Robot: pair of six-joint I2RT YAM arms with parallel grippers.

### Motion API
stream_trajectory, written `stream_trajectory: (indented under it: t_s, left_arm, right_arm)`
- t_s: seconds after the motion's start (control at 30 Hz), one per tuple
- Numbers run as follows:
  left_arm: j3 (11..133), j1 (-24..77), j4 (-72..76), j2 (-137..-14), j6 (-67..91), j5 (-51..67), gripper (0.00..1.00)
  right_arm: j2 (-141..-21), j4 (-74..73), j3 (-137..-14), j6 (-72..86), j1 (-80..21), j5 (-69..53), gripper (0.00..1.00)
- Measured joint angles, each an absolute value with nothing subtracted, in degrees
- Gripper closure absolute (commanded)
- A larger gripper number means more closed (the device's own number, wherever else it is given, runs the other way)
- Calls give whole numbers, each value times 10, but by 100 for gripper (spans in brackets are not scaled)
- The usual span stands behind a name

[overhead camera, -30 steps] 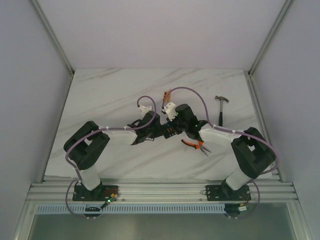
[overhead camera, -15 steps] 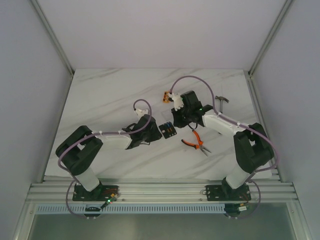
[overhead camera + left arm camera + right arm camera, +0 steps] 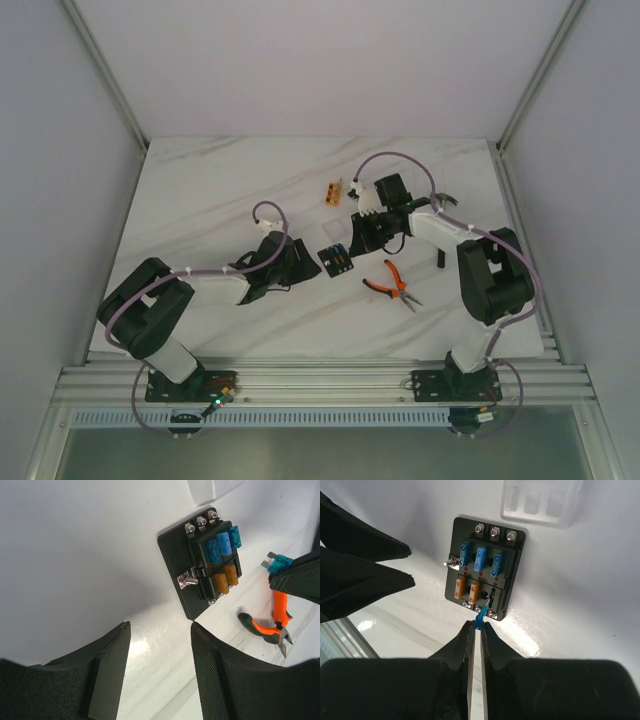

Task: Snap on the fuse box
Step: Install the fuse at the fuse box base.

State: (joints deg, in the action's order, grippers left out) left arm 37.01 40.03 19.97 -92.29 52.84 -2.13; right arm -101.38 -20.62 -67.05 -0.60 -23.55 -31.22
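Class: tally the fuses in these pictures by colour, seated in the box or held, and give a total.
Blue plastic blade fuses seated in the black plastic fuse box: 3
Blue fuse pinched by the right gripper: 1
Orange plastic fuses seated: 2
Total: 6

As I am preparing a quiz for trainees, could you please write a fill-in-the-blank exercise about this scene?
1. The right gripper is shut on a small ___ fuse.
2. The fuse box holds three blue fuses and ___ orange ones.
3. The left gripper is ___ and holds nothing.
4. The pliers have ___ handles.
Missing words: blue; two; open; orange.
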Motion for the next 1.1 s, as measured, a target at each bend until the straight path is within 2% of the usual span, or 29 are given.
stream_trajectory:
  t_s: [0.37, 1.1]
  left_arm:
    - [355, 387, 208, -908, 526, -13, 32]
    - [345, 367, 221, -896, 526, -4, 15]
  right_arm:
    - [-1065, -231, -691, -6, -229, -357, 100]
    - [-1096, -342, -774, -51, -260, -276, 100]
